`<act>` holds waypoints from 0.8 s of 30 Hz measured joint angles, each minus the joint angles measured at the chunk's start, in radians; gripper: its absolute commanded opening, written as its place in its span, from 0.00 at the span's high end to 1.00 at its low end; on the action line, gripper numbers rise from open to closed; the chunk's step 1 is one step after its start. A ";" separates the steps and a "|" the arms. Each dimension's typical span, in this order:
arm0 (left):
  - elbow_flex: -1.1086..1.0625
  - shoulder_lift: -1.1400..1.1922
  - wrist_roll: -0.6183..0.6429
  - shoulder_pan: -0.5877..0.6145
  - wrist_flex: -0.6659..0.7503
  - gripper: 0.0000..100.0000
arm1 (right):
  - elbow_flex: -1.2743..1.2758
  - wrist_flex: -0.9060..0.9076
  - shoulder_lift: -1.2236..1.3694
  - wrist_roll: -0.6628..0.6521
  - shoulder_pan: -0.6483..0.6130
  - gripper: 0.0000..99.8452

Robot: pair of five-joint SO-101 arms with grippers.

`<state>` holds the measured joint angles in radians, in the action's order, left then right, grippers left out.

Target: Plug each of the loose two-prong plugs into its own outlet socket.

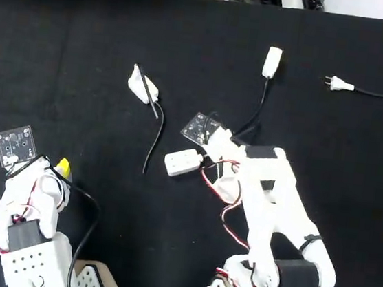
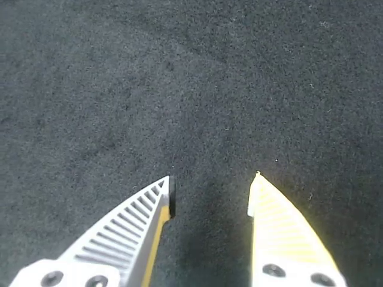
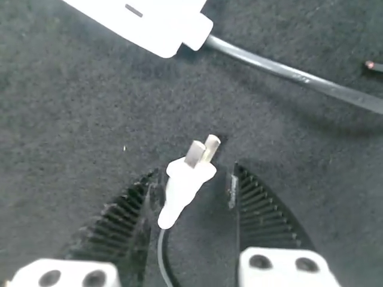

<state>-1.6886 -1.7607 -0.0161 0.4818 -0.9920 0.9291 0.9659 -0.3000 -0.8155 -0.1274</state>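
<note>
Right pincer (image 3: 193,173): spread, with the two-prong plug (image 3: 182,188) lying between its fingers. The plug body touches one finger; a gap shows between it and the other, so it is judged bracketed and not yet pinched. The plug's long axis runs roughly along the pincer's own line, with the prongs (image 3: 203,149) leading away from the wrist. Its cord trails back beneath the pincer. The white outlet socket (image 3: 149,21) lies ahead of the prongs, near but apart, with bare black surface (image 3: 72,119) between them. Its grey cable (image 3: 281,66) runs off to one side, clear of the line from prongs to socket. A dark slot mark shows on the socket's upper face; whether its openings face the prongs cannot be told. In the high view this socket (image 1: 182,162) sits just beside the right arm's tip, so that arm is plainly the nearer. Left pincer (image 2: 212,178): spread, holding nothing, over bare surface at the near left, well apart from the work. Another loose plug (image 1: 338,83) lies at the far right, and a second white socket (image 1: 272,61) at the far centre. A white fitting (image 1: 143,84) with a black cord (image 1: 154,136) lies beyond the near socket, its type unclear. Judgement: closing on the plug comes before any insertion, and a socket that slides is the risk.
</note>
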 measured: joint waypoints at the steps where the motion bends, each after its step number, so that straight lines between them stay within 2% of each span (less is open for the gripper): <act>1: 0.000 0.000 0.000 0.000 0.000 0.78 | 0.000 0.000 0.000 0.000 0.009 0.83; 5: 0.000 0.000 0.000 0.000 0.000 0.78 | -0.038 0.018 0.000 0.000 0.043 0.83; 11: 0.000 0.000 0.000 0.000 0.000 0.78 | -0.221 0.232 -0.003 0.000 0.049 0.83; 15: 0.000 0.000 0.000 0.000 0.000 0.78 | -0.284 0.278 -0.003 0.000 0.052 0.86; 19: 0.000 0.000 0.000 0.000 0.000 0.78 | -0.247 0.255 -0.003 0.000 0.055 0.88; 24: 0.000 0.000 0.000 0.000 0.000 0.78 | -0.095 0.094 -0.003 0.000 0.077 0.89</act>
<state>-1.6886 -1.7607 -0.0161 0.4818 -0.9920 0.8339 1.0595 -0.3030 -0.8155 -0.0506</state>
